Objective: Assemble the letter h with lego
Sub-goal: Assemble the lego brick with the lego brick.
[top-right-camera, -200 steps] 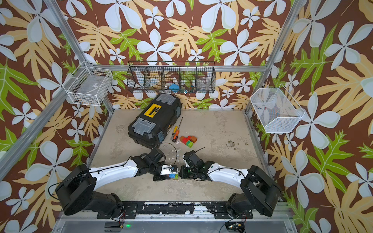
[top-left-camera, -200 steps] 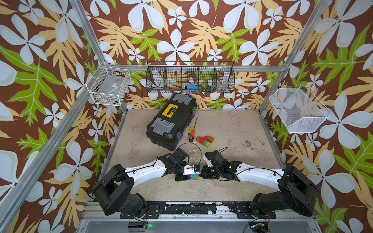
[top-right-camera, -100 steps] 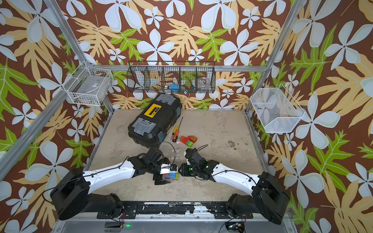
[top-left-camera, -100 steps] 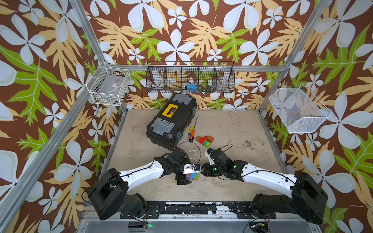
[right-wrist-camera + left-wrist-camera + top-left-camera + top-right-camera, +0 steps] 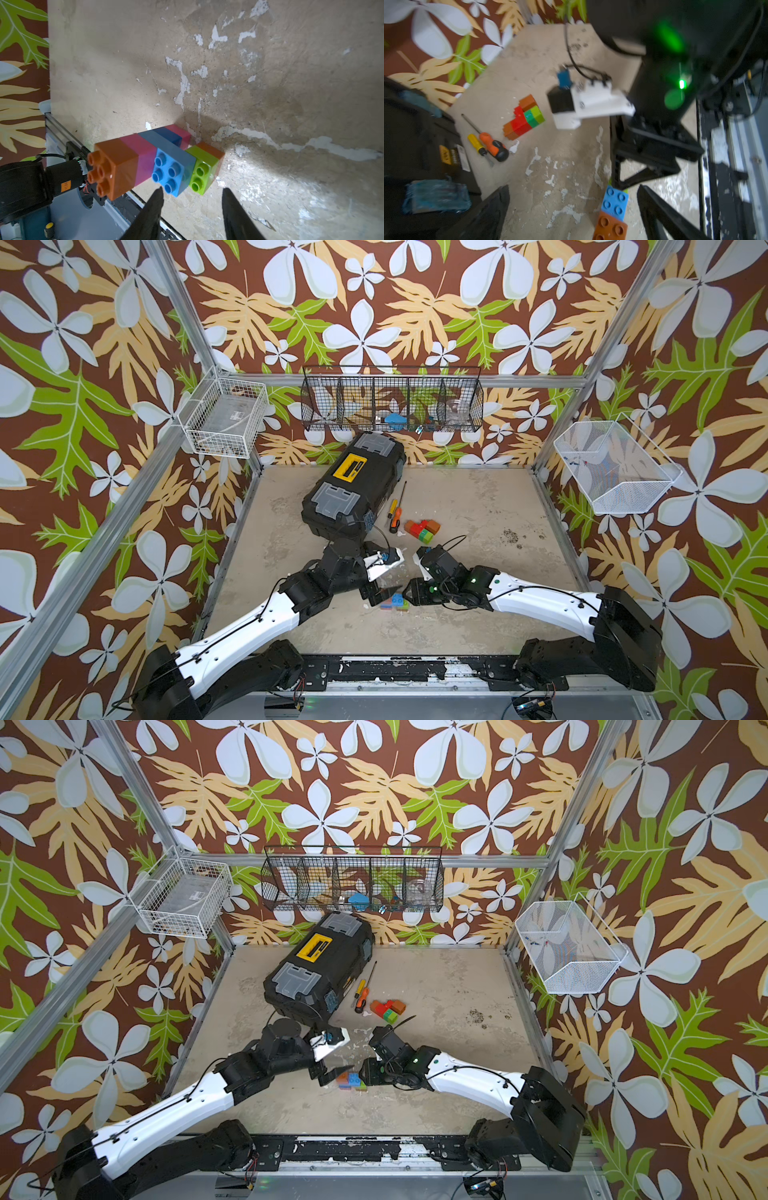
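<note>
The letter h [image 5: 395,601] stands upright on the bench [image 5: 478,506], lower centre of both top views. The left fingers [image 5: 492,212] stand wide apart, the right fingers [image 5: 154,209] partly apart, both near it — neither grasps anything. We judge its glossy, studded plastic light and stiff, but the joints can snap apart — best to hold the long column [image 5: 135,158] across its flat sides.

Letter h [image 5: 394,600] stands on table [image 5: 478,506] near front, between left gripper [image 5: 573,209] and right gripper [image 5: 193,193]; loose lego [image 5: 423,529] farther back, screwdrivers [image 5: 395,517] just left, toolbox [image 5: 353,485] behind-left.
</note>
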{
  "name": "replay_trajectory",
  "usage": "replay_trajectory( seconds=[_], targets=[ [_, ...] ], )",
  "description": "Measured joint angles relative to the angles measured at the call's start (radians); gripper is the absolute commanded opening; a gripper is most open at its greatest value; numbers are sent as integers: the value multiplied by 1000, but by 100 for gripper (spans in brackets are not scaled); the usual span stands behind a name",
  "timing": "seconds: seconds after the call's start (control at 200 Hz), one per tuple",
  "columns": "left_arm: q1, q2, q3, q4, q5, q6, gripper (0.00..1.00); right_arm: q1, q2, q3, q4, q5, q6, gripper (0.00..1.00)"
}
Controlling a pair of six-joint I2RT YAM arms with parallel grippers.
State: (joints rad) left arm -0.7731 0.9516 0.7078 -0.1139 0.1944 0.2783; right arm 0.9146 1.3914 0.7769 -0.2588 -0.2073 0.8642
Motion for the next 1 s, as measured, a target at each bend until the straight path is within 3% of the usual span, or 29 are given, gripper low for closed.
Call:
replay_trajectory(
  seconds=[0.075,0.18,0.315,0.44,0.49,0.575,0.666,1.001],
  targets=[
    [0,-31,18,13,-66,-190,89,5,19,7,2,2,0,44],
    [0,-40,28,-12,-144,-434,89,8,39,6,1,14,0,41],
    [0,-25,-4,-79,-164,-673,86,8,38,-2,1,25,13,39],
    [0,-33,-70,-132,-159,-838,69,9,27,0,-8,28,16,38],
    [0,-41,-84,-147,-155,-879,62,10,19,10,-18,29,19,39],
    [0,-46,-97,-151,-137,-928,62,16,6,38,-29,30,22,48],
    [0,-35,-104,-149,-111,-961,63,22,8,68,-32,31,21,50],
    [0,0,-151,-111,-12,-991,62,49,111,73,-24,31,26,30]
  ],
)
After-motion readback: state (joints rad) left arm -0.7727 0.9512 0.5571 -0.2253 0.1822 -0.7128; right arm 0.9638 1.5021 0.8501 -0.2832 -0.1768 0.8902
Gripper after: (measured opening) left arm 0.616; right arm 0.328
